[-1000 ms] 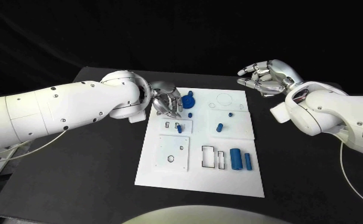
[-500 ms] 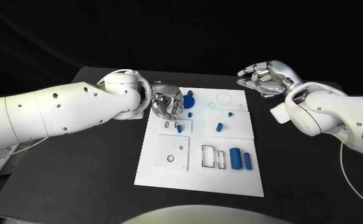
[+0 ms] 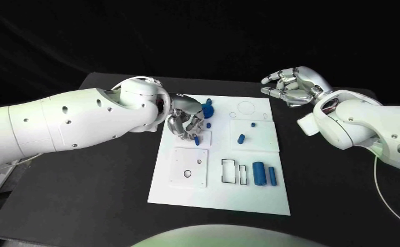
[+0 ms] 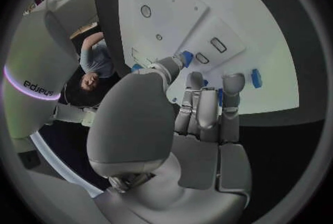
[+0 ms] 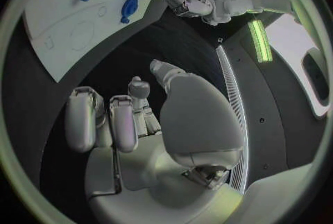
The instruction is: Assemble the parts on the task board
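Note:
The white task board (image 3: 221, 195) lies in the middle of the table. My left hand (image 3: 185, 121) hovers over its back left part, fingers half curled and pointing down, with nothing plainly held. Its fingertips (image 4: 186, 77) are close to a small upright blue peg (image 3: 196, 140). A large blue piece (image 3: 207, 110) lies just behind the hand. Other blue parts are a short piece (image 3: 241, 139) and two cylinders (image 3: 259, 173) side by side near the right edge. My right hand (image 3: 292, 87) hangs empty above the table behind the board's right corner, fingers loosely bent.
The board has several empty slots and round holes (image 3: 188, 173) in its front half. Black table (image 3: 92, 189) surrounds it, with free room to the left, right and front. In the right wrist view the board (image 5: 62, 13) lies far beyond the right hand (image 5: 139, 124).
My left hand has slid a little toward the front of the board, closer to the small peg. The right hand has stayed where it was.

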